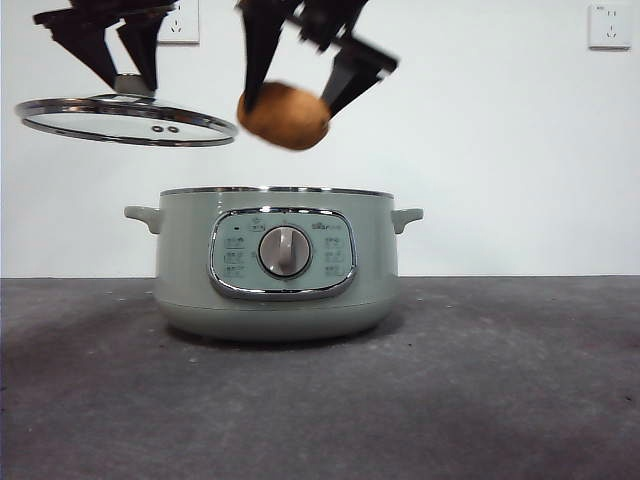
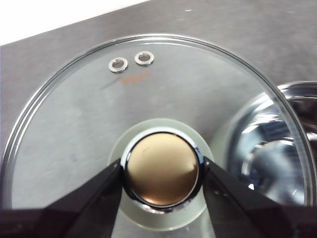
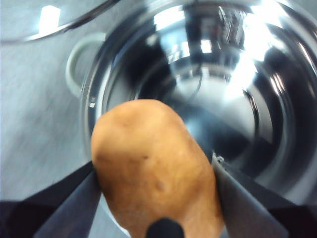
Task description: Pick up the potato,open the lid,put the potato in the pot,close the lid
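Note:
The sage-green pot (image 1: pixel 277 262) stands open on the dark table. My right gripper (image 1: pixel 297 105) is shut on the orange-brown potato (image 1: pixel 284 116) and holds it in the air above the pot. In the right wrist view the potato (image 3: pixel 156 171) sits between the jaws over the pot's shiny steel inside (image 3: pixel 218 94). My left gripper (image 1: pixel 128 82) is shut on the lid's knob (image 2: pixel 161 169) and holds the glass lid (image 1: pixel 125 118) level in the air, up and to the left of the pot. Two steam holes (image 2: pixel 131 61) show in the glass.
A white wall with two sockets (image 1: pixel 609 25) stands behind the table. The dark grey tabletop (image 1: pixel 500 390) stretches in front of and beside the pot. The pot's grey dial (image 1: pixel 285 251) faces the front camera.

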